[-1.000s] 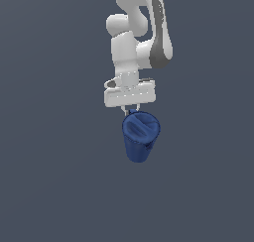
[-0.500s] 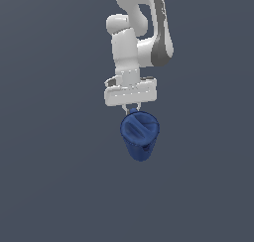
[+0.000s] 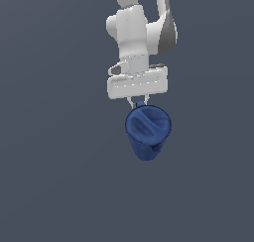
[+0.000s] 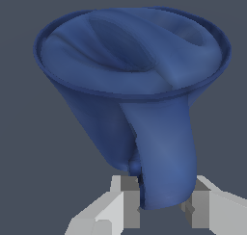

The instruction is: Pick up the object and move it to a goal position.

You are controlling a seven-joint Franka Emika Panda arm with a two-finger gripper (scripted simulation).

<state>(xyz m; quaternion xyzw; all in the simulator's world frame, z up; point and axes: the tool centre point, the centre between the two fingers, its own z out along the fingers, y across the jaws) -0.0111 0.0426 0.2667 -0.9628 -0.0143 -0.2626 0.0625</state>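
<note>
In the exterior view most of the gripper (image 3: 138, 102) is hidden: only short stubs of its fingers (image 3: 131, 102) show below the white hand, and their tips vanish behind the round lidded top of the dark blue pitcher (image 3: 147, 131). The arm (image 3: 141, 30) is cut off at the picture's upper edge. The background is one flat grey-blue field, so no tabletop edge or surface can be made out and nothing shows how high the pitcher hangs.

The wrist view fills in the grip. The gripper (image 4: 164, 200) is closed down to a narrow gap on a blue handle-like strip that runs down the side of the pitcher (image 4: 130, 80), with a grey pad (image 4: 130, 198) pressed on either side of it. The strip's lower end shows between the pads.

The pitcher hangs just below the hand, tilted so its round top faces the exterior camera and its narrow end points down. Nothing else stands near it.
</note>
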